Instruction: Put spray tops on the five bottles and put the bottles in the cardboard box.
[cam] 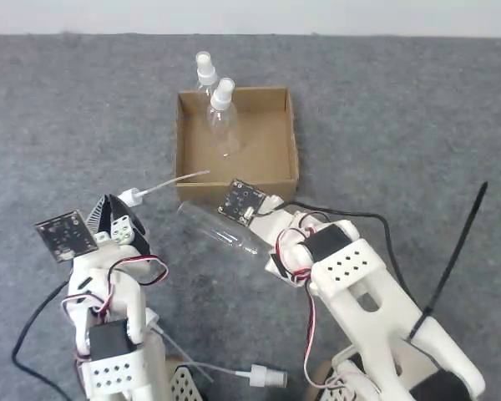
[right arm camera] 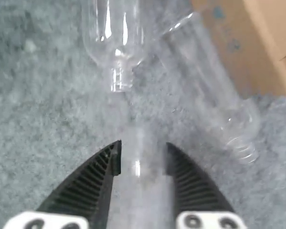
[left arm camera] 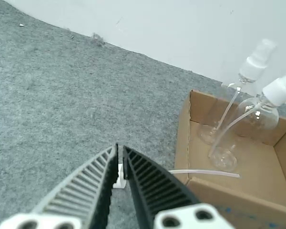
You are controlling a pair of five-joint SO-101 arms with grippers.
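A clear bottle, empty and capless, sits between the jaws of the right gripper, which are opening and only a little way apart. It looks like thin, light plastic: smooth, probably slippery, and likely to dent if squeezed hard. The round body is the sensible place to grip, leaving the neck free for a cap.

The spray top is pinched at the very tips of the left gripper, whose jaws are almost together. Its thin dip tube reaches away from the fingers towards the near wall of the cardboard box. The white head seems stiff and light; the tube looks bendy and may catch on a bottle mouth, so the head is the part to hold.

Just beyond the right gripper's tips lie two loose bottles, both uncapped, on the grey carpet, with the box past them. Ahead of the left gripper, two capped bottles stand inside the box. A spare spray top lies behind both grippers, near the arm bases.
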